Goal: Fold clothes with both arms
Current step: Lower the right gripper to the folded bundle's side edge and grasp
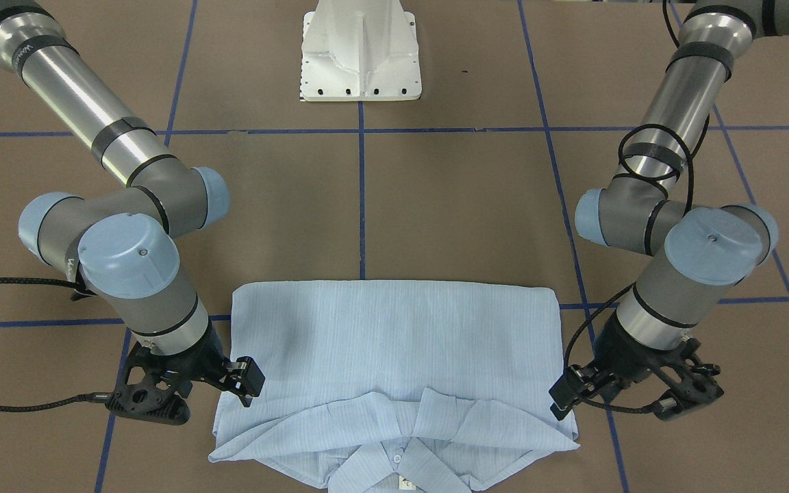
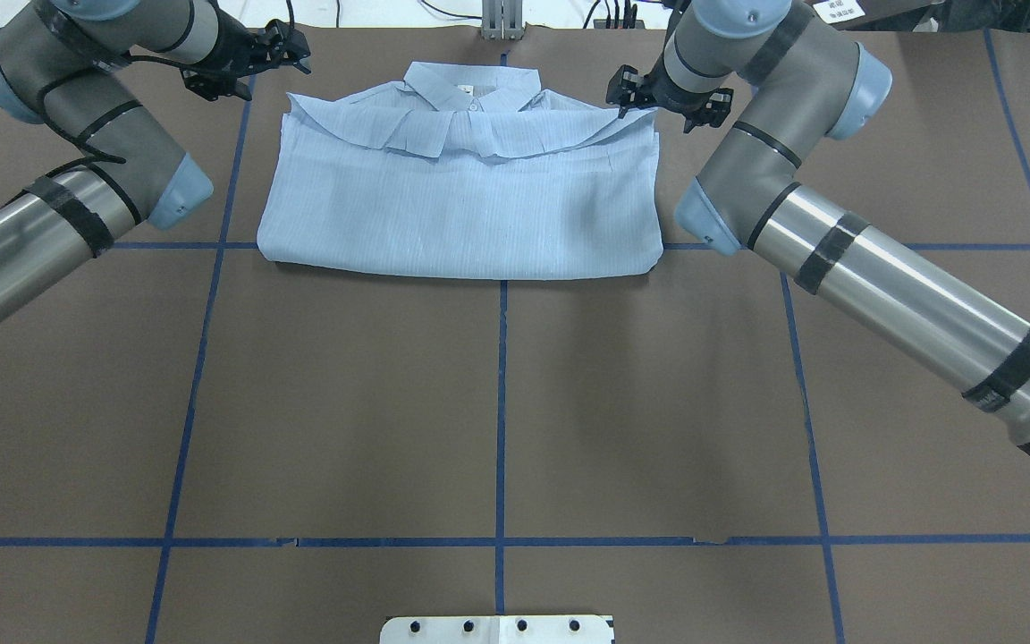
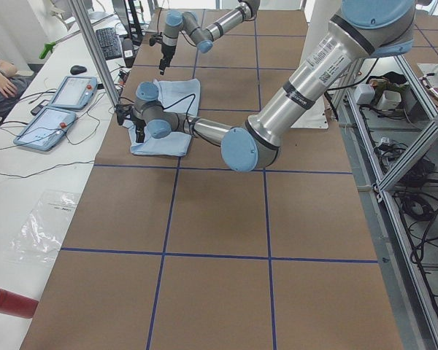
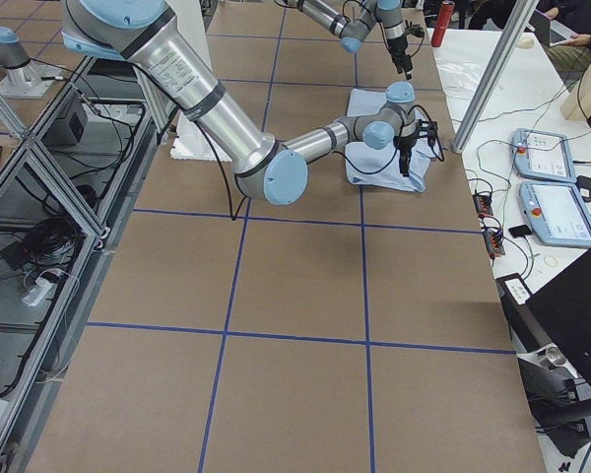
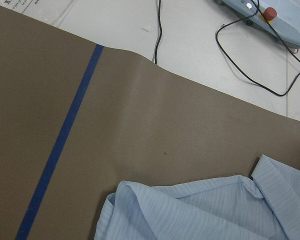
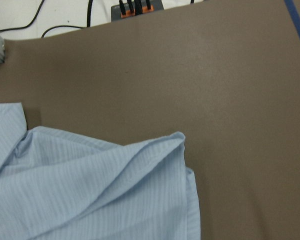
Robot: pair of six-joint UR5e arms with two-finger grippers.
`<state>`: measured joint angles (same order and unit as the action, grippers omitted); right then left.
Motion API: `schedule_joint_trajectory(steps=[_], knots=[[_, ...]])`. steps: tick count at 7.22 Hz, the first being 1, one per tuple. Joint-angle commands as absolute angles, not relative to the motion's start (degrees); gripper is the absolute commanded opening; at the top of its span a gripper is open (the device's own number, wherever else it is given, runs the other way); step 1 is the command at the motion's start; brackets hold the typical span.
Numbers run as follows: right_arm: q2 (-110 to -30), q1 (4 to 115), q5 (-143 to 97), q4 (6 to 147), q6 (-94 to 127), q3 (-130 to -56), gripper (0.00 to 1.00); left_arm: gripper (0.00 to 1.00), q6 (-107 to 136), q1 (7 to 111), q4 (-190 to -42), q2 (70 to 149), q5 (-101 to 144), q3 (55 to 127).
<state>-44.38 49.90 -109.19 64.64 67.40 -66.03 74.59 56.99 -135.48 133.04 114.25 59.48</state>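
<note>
The clothes are one pale blue striped shirt (image 1: 394, 342) (image 2: 461, 197), folded into a flat rectangle on the brown table, its collar (image 2: 470, 85) at the far edge. My left gripper (image 1: 627, 400) (image 2: 247, 67) hovers just beside the shirt's collar-end corner on my left, open and holding nothing. Opposite it, my right gripper (image 1: 199, 394) (image 2: 665, 98) stands beside the other collar-end corner, also open and empty. The left wrist view shows that shirt corner (image 5: 190, 210) with no fingers in frame. In the right wrist view only the other corner (image 6: 115, 185) appears.
The white pedestal base (image 1: 360, 55) (image 2: 497, 629) sits at the table's near middle. Blue tape lines (image 2: 502, 402) grid the brown surface. Beyond the far edge a white bench holds teach pendants (image 3: 58, 109) (image 4: 552, 187), cables and a red cylinder (image 3: 7, 300). A person's arm (image 3: 0, 73) rests there.
</note>
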Motion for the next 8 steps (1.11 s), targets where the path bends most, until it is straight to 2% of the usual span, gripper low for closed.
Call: schedule_joint_trajectory(steps=[1,4,5,7,8], knots=[[-52.7,45.6,-109.2,64.9,67.9,-77.0,1.00,0.99,75.0,57.0,-135.3,132.0,114.3,61.7],[-59.1,42.2,-109.6,65.3,68.0,-83.0,0.98,0.99,76.6,57.0,-135.3,131.4,114.3,63.6],[-59.1,41.5,-109.6,65.3,68.0,-82.9,0.78,0.99,76.7,56.9,-135.2,131.0,114.3,64.2],[-58.9,41.5,-110.7,65.2,67.9,-83.0,0.15,0.99,76.8,56.9,-135.3,130.6,114.3,64.8],[-58.7,41.5,-111.2,65.2,67.9,-83.1,0.00,0.99,76.8,56.9,-135.3,130.6,114.3,64.8]])
